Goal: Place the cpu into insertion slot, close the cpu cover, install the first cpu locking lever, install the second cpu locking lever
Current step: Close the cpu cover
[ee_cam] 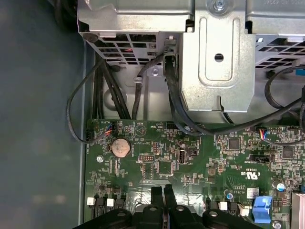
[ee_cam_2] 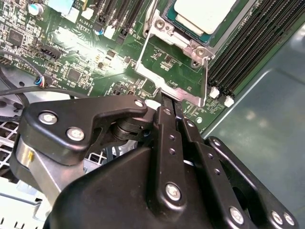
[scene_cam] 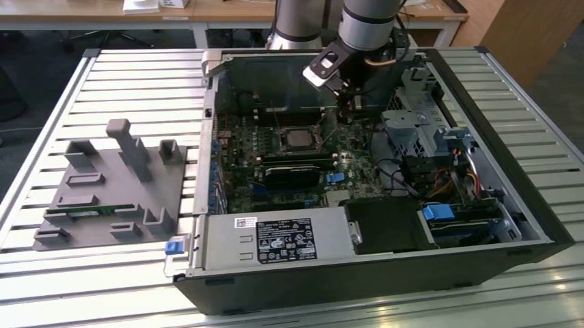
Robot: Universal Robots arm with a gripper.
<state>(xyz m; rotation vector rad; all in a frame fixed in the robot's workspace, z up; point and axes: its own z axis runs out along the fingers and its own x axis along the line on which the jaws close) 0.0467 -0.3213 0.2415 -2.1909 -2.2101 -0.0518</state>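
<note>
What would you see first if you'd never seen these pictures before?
The big open computer case on the slatted table, with the robot arm reaching down into it. In the second wrist view the black gripper, fingers together, sits right by the silvery cpu on the green circuit board.

Case (scene_cam: 365, 287): on the slatted table (scene_cam: 137, 75), to the exterior view's right of the fixture block (scene_cam: 109, 191).
Cpu (scene_cam: 299, 139): in the insertion slot (scene_cam: 282, 137), inside the case.
Gripper (scene_cam: 347, 113): just beside the slot, on the exterior view's right.

The silver-grey cpu (ee_cam_2: 205, 13) lies flat in the metal-rimmed insertion slot (ee_cam_2: 167, 31).
</note>
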